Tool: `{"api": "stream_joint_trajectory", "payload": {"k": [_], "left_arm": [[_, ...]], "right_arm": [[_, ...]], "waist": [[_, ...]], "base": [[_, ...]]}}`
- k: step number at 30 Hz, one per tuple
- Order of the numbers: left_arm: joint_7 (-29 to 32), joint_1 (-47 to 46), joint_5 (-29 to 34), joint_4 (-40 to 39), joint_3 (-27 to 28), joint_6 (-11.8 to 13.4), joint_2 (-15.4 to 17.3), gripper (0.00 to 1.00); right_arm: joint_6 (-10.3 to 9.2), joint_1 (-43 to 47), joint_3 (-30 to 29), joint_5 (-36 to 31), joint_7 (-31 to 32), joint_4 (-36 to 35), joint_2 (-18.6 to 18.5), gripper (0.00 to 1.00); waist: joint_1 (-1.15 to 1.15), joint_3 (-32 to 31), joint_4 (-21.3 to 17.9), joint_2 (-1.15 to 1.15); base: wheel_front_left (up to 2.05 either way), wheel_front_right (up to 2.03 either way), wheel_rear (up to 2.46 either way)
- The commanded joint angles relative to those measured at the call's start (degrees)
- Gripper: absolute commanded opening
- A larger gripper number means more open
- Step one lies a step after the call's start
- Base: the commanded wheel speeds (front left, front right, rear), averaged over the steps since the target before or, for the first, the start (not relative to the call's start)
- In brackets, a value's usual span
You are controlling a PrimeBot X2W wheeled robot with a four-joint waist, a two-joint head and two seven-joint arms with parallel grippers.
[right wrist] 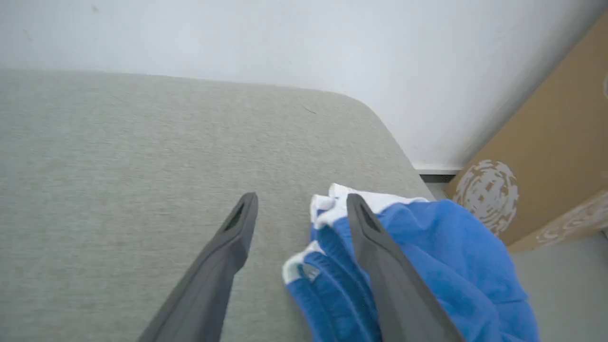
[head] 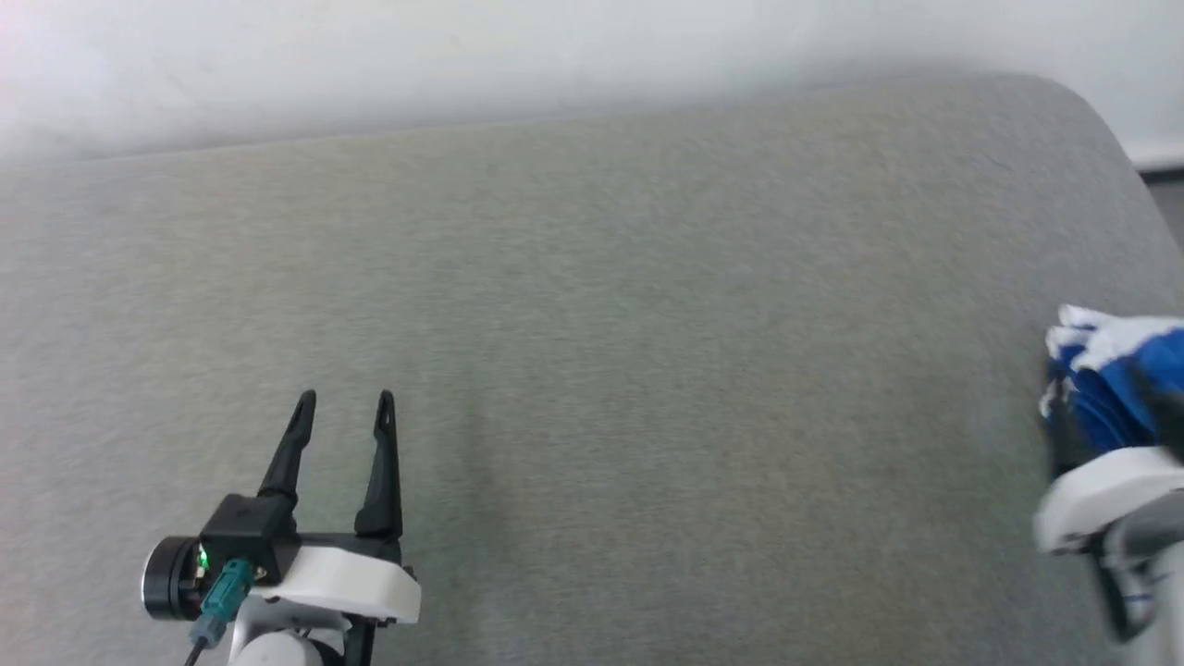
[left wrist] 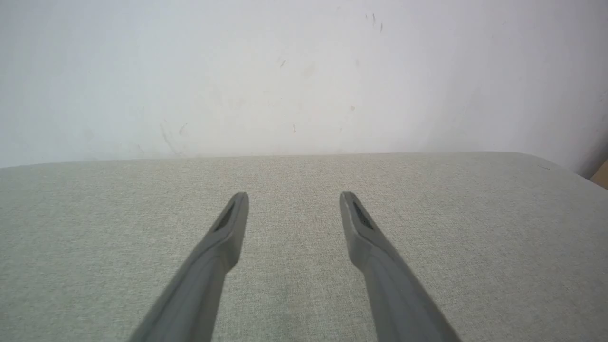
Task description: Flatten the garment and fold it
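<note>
The left gripper (head: 344, 400) sits low on the left of the head view, above a grey fabric-covered surface (head: 647, 324). Its 2 dark fingers are spread with a clear gap between them and nothing in it. The left wrist view shows the same: both fingers (left wrist: 228, 228) are parted over bare grey cloth, and a white scuffed wall (left wrist: 285, 71) rises behind the far edge.

The right gripper (right wrist: 301, 199) is at the far right edge of the head view, where it is blurred. In its own wrist view its fingers stand about as far apart as the left pair, not closed on anything. The garment (right wrist: 451, 251) is a bunched heap of royal-blue cloth with white trim. It sits by the surface's right edge, near the rounded corner. The gripper's right finger lies across the blue folds, and a white-edged fold reaches a little way into the gap between the fingers, while the left finger is clear of the cloth. The heap rests on the surface and does not hang from that finger.

Beyond the corner stands a brown cardboard box (right wrist: 546, 156) with a pale printed mark, on a grey floor (right wrist: 565, 285).
</note>
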Motion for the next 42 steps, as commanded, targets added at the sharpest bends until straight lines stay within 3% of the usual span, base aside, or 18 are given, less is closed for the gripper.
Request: {"api": "stream_joint_trajectory", "payload": {"k": [1,7,18,25,35,36,42], "left_arm": [[-0.3,0.8,-0.4,0.4,0.6,0.2,0.2,1.00],[-0.2,1.9,-0.9,1.5,2.3,-0.1,2.4,1.00],[2.9,3.4,-1.5,2.5,2.2,-1.5,5.5,1.00],[2.9,5.5,-1.5,2.1,1.2,-0.8,4.7,1.00],[2.8,6.2,-1.8,1.9,0.3,-0.5,4.4,1.00],[2.9,5.7,-1.5,2.0,0.3,-0.6,4.5,0.00],[3.3,5.6,-1.0,1.9,0.6,-0.7,4.2,0.00]], "right_arm": [[-0.05,1.3,1.5,0.8,0.3,-2.3,1.7,1.00],[-0.05,5.5,7.7,3.6,1.4,-12.5,7.2,1.00],[-0.05,15.4,9.8,3.5,2.6,-26.3,9.3,1.00],[-0.05,21.3,8.9,4.1,4.5,-30.9,9.7,1.00],[-0.05,22.7,9.3,5.5,5.1,-31.9,9.8,1.00],[0.00,22.1,9.2,5.4,5.1,-31.8,9.5,0.00],[0.00,21.9,9.3,5.2,5.3,-31.6,9.5,0.00]], "waist": [[0.01,-4.3,4.8,-0.01],[0.01,-5.5,6.7,-0.01],[0.01,-7.5,8.2,-0.01],[0.01,-8.6,8.3,-0.01],[0.01,-9.1,8.0,-0.01],[0.01,-9.1,8.0,-0.01],[0.02,-9.2,8.0,-0.01]], "base": [[0.00,0.00,0.00],[0.00,0.00,0.00],[0.00,0.00,0.00],[0.00,0.00,0.00],[0.00,0.00,0.00],[0.00,0.00,0.00],[0.00,0.00,0.00]]}}
